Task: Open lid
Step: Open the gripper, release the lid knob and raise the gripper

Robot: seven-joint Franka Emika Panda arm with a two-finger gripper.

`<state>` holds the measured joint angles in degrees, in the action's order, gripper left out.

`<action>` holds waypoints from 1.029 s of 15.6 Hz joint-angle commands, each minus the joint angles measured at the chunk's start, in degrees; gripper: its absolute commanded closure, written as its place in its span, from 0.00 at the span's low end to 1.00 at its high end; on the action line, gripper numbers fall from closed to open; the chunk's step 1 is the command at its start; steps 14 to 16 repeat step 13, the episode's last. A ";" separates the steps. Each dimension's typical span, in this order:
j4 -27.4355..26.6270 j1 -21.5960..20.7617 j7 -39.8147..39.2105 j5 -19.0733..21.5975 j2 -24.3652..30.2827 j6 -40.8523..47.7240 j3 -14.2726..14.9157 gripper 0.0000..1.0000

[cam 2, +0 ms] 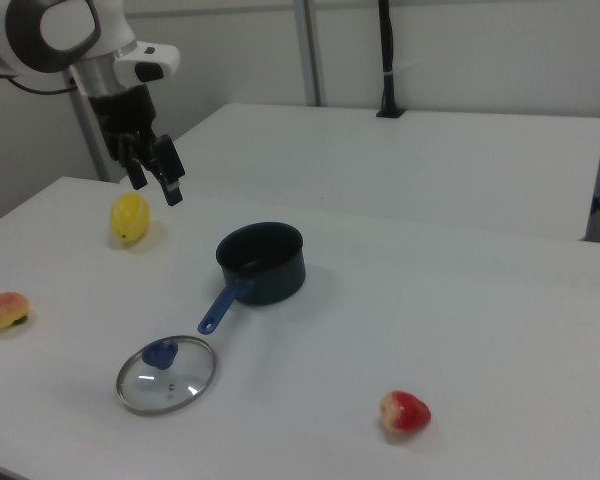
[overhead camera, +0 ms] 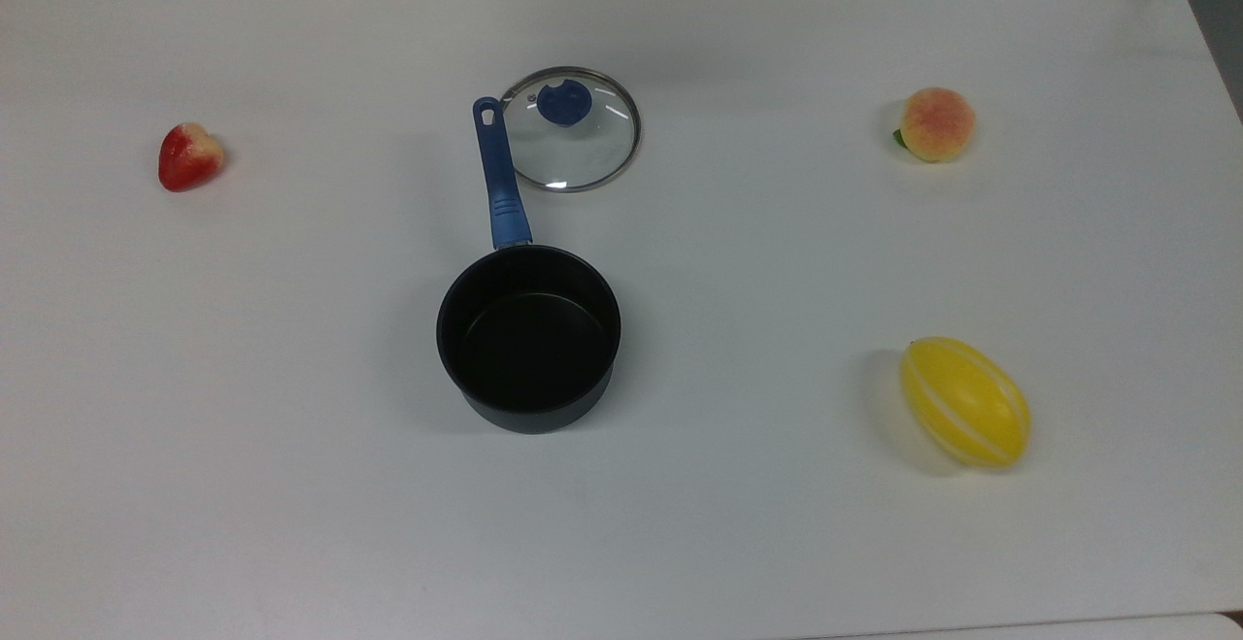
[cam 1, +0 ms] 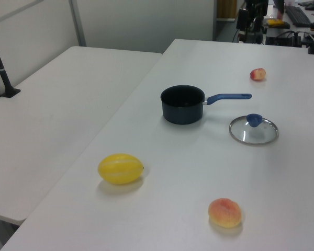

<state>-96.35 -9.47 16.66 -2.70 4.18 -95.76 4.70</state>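
Lid [overhead camera: 571, 129] lies flat on worktop [overhead camera: 777, 252] beside empty pan [overhead camera: 528, 337], already off; hand [cam 2: 156, 178], fingers apart and holding nothing, hangs high, well clear of lid.

white rounded arm [cam 2: 55, 35], grey joint, black two-finger hand [cam 2: 157, 180].
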 commanded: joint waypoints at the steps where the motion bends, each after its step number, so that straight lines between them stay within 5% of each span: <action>1: -1.03 -0.98 -8.29 3.49 -0.49 -3.45 1.01 0.00; 6: -0.51 -0.11 -19.80 3.76 -2.33 -7.41 1.54 0.00; 16: -1.03 -0.19 -19.38 3.85 -2.42 -7.33 1.19 0.00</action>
